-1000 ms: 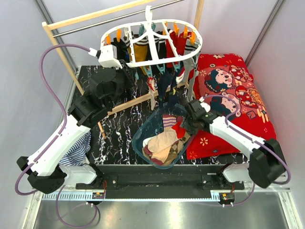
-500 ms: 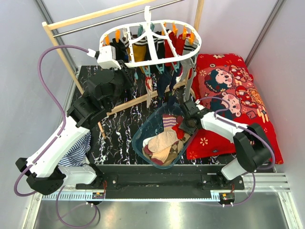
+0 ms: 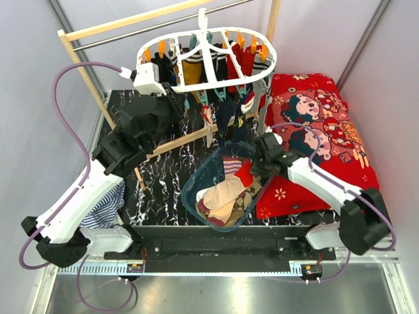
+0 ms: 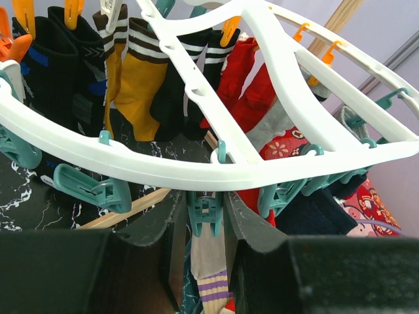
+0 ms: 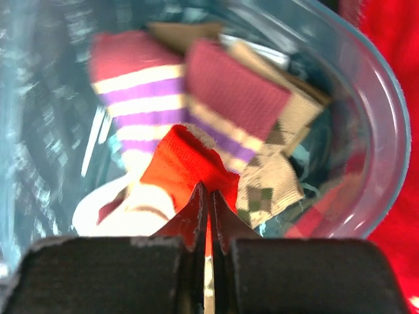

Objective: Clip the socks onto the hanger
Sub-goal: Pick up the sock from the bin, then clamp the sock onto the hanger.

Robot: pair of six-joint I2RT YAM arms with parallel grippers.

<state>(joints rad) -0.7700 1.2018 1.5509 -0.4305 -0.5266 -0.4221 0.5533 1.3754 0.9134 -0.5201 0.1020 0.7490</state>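
The white hanger [image 3: 204,65] hangs from the rod with several socks clipped on: mustard [image 4: 141,85], black and red [image 4: 239,72]. My left gripper [image 3: 175,99] is under its near rim [image 4: 163,173], shut on a teal clip [image 4: 205,212]; a beige sock with purple stripes [image 4: 209,261] lies in the tub beyond that clip. My right gripper [image 3: 254,169] is down in the clear tub [image 3: 191,196], shut on a red sock [image 5: 190,163] that lies on the pile of loose socks [image 3: 222,196]. In the right wrist view its jaws [image 5: 208,196] pinch the red fabric.
The wooden rack with metal rod [image 3: 85,72] carries the hanger. A red cartoon-print cushion [image 3: 321,131] lies right of the tub. A blue-white striped cloth [image 3: 108,206] lies under my left arm. More teal clips [image 4: 98,190] dangle along the rim.
The hanger stayed almost still with my left gripper. My right arm's elbow swung in and back out while its gripper stayed at the tub over the red sock.
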